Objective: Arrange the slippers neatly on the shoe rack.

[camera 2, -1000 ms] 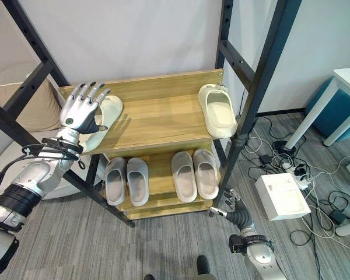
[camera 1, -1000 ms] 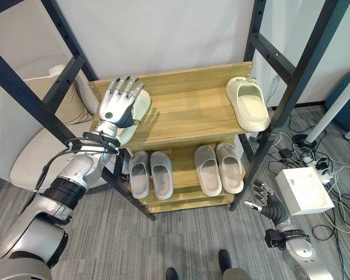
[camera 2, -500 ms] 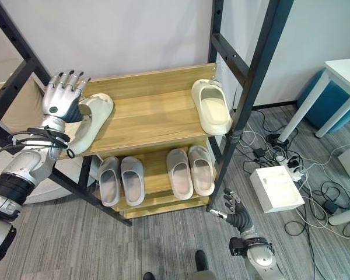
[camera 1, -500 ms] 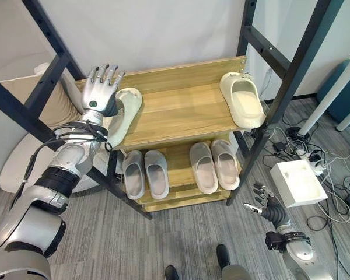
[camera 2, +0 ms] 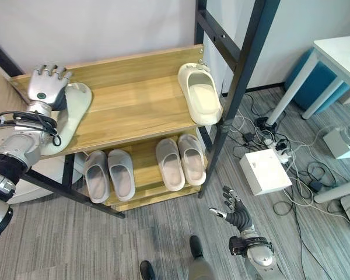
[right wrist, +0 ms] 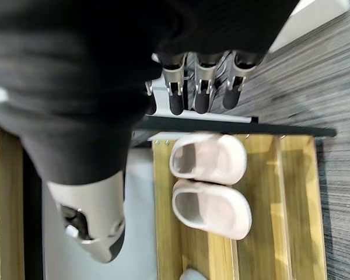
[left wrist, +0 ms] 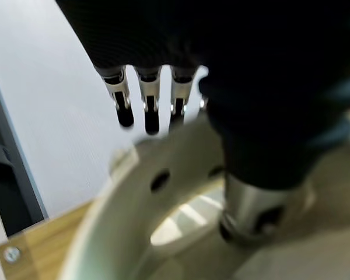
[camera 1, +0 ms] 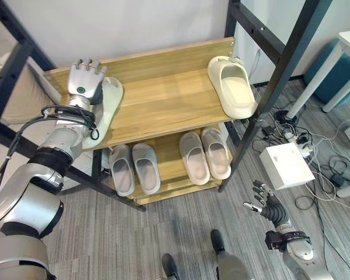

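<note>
You have a wooden shoe rack [camera 1: 169,105] with two shelves. On its top shelf, one cream slipper [camera 1: 232,85] lies at the right end and another [camera 1: 105,108] at the left end. On its lower shelf [camera 1: 169,188], two grey pairs [camera 1: 134,169] [camera 1: 205,155] sit side by side.

Grey carpet floor [camera 1: 181,227] below a plain white wall [camera 1: 134,23]; black metal frame posts [camera 1: 280,64] at 1 o'clock; white box [camera 1: 286,165] and loose cables [camera 1: 324,181] at 3 o'clock; white table leg [camera 1: 306,87] at 2 o'clock, beige cushion [camera 1: 17,96] at 9 o'clock
</note>
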Available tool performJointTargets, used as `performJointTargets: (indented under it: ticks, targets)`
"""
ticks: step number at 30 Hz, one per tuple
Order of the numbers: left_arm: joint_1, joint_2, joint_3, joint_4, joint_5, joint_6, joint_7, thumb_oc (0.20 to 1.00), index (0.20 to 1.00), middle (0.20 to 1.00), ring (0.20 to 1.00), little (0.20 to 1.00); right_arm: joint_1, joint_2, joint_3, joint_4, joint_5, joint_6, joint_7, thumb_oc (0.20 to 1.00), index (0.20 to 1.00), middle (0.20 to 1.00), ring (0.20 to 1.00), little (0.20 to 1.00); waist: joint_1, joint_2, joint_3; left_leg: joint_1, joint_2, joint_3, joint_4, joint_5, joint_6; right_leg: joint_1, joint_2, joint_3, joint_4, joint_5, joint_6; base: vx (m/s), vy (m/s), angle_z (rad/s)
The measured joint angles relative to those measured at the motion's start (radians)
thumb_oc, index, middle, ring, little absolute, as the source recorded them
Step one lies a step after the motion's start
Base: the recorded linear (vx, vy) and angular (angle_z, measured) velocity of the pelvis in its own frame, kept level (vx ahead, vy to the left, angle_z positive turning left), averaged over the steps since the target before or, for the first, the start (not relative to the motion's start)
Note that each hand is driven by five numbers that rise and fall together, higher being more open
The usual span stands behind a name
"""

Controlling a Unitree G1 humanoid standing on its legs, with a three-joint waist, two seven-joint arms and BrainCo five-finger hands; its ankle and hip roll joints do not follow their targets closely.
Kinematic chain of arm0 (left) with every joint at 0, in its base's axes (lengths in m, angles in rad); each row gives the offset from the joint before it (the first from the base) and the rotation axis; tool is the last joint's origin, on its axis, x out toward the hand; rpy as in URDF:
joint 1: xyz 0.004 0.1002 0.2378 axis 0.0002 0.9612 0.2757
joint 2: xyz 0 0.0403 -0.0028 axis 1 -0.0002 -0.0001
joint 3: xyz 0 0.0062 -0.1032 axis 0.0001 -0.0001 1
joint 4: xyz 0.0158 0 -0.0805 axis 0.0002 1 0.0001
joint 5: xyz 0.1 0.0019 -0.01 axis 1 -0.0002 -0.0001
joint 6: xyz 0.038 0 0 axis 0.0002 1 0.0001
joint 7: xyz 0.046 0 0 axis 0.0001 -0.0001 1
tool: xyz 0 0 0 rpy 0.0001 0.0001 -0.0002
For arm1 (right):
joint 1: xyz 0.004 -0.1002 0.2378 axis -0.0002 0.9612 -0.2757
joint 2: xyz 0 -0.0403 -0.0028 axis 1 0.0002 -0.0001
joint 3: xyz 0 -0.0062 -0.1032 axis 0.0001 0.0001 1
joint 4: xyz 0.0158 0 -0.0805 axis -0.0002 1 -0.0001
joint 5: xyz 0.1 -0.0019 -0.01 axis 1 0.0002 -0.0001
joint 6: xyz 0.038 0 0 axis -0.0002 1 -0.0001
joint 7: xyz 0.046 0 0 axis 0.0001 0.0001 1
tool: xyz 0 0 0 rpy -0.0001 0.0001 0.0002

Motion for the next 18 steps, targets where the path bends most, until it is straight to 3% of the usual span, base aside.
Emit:
performJointTargets:
  ticks: [5,10,18]
  targets:
    - [0.002,0.015,0.002,-0.05,-0.005,-0.016,-0.015,0.2,0.2,0.2,0.2,0.2,-0.013,0.001,0.0,0.001,0.001,0.0,0.002,1.0,1.0,1.0,1.0,1.0,0.006,-0.011,0.008,0.004,0.001,-0.001,0.0,0.0,0.0,0.005,-0.001,-0.002,0.0,0.0,0.0,0.0,0.0,0.0]
    - [0.061,0.008,0.06,-0.234,-0.009,-0.037,-0.017,0.2,0.2,0.2,0.2,0.2,-0.023,0.005,0.001,0.001,0.001,0.0,0.002,1.0,1.0,1.0,1.0,1.0,0.009,-0.015,0.013,0.02,0.001,-0.009,0.0,0.0,0.0,0.026,-0.002,-0.009,0.0,-0.003,0.002,0.0,-0.022,0.04]
    - [0.031,-0.087,0.048,-0.318,-0.009,-0.043,-0.02,0.2,0.2,0.2,0.2,0.2,-0.03,0.012,0.001,0.001,0.001,0.003,0.007,1.0,1.0,1.0,1.0,1.0,0.0,-0.012,0.013,0.036,0.002,-0.01,0.0,0.002,-0.001,0.041,-0.002,-0.009,-0.006,-0.009,0.006,-0.01,-0.031,-0.01]
